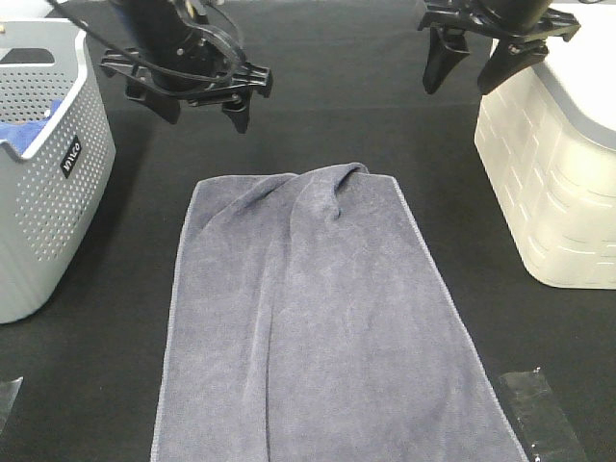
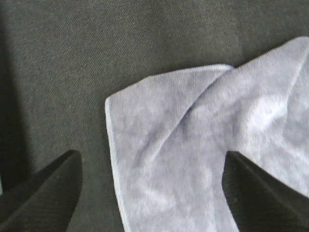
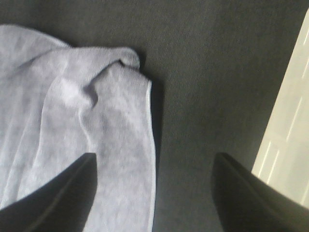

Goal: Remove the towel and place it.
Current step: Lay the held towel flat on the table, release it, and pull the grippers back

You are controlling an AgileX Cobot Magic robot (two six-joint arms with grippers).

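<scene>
The towel [image 1: 318, 318] lies spread flat on the black table [image 1: 327, 106], with its far edge bunched into a fold near the right corner. The left gripper [image 1: 204, 115] hangs above the far left corner, jaws wide, nothing between them, clear of the cloth. The right gripper [image 1: 462, 83] hovers beyond the far right corner, jaws apart and empty. A grey basket [image 1: 48, 202] stands to the left and a white bin [image 1: 549, 192] to the right, both apart from the towel.
</scene>
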